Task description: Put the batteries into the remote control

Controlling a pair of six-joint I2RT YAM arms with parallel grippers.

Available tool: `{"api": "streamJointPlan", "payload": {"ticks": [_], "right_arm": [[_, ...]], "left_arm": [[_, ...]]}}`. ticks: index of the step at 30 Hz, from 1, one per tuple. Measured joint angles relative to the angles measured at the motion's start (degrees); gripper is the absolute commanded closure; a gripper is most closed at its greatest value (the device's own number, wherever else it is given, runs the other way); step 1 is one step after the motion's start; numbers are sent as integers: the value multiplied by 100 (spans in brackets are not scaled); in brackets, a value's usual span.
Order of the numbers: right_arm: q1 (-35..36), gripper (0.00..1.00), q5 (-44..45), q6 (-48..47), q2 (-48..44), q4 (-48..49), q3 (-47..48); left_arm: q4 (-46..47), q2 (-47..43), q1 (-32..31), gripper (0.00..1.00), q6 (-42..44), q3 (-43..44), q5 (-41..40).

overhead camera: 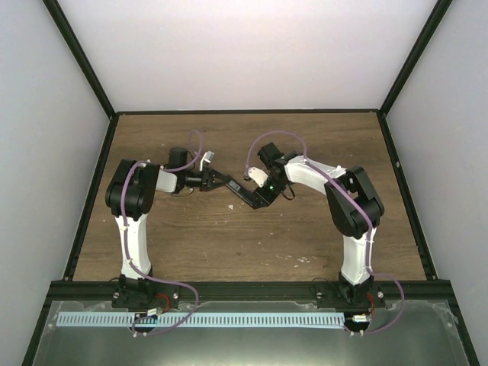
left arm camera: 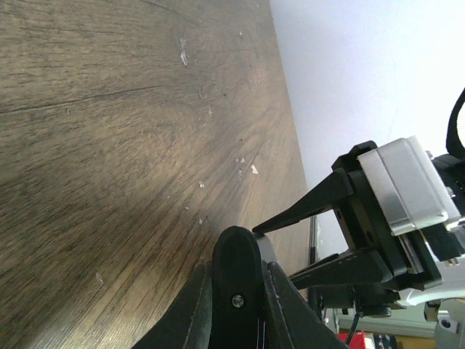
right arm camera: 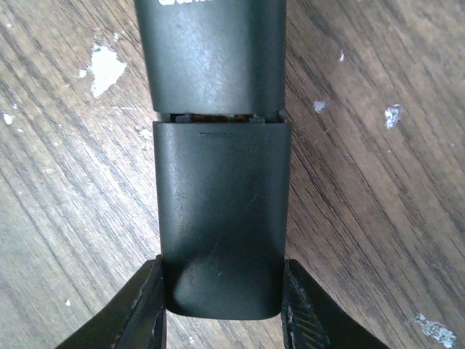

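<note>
Right wrist view shows the remote control [right arm camera: 211, 58] back-side up over the wooden table [right arm camera: 378, 218]. Its near end is squeezed between the two fingers [right arm camera: 142, 313] of the right gripper [right arm camera: 221, 316]. The fingers are part way open, just as wide as the remote, and they press on both of its sides. The small black cover [right arm camera: 221, 211] sits on the back of the remote and is almost shut. A thin crack shows between the cover and the rest of the remote, and a bit of orange peeks out of it. I cannot see the batteries in any view, not on the table and not in a gripper. So I think they are already inside, under the cover, but that is a guess. In the top view the remote is in the middle of the table, between the two arms, and the left gripper [overhead camera: 219, 181] is right at its far end. The left gripper is almost shut. I cannot tell if it touches the remote or has anything pinched in it. What looks left to do is small: push the cover the last bit until the crack is gone.
</note>
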Motion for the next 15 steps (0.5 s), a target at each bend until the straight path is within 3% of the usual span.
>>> {"api": "streamJointPlan", "payload": {"ticks": [15], "right_arm": [[52,69,173,0,85,0,9]], "left_arm": [[-258,0,2,100,103,68,11]]}}
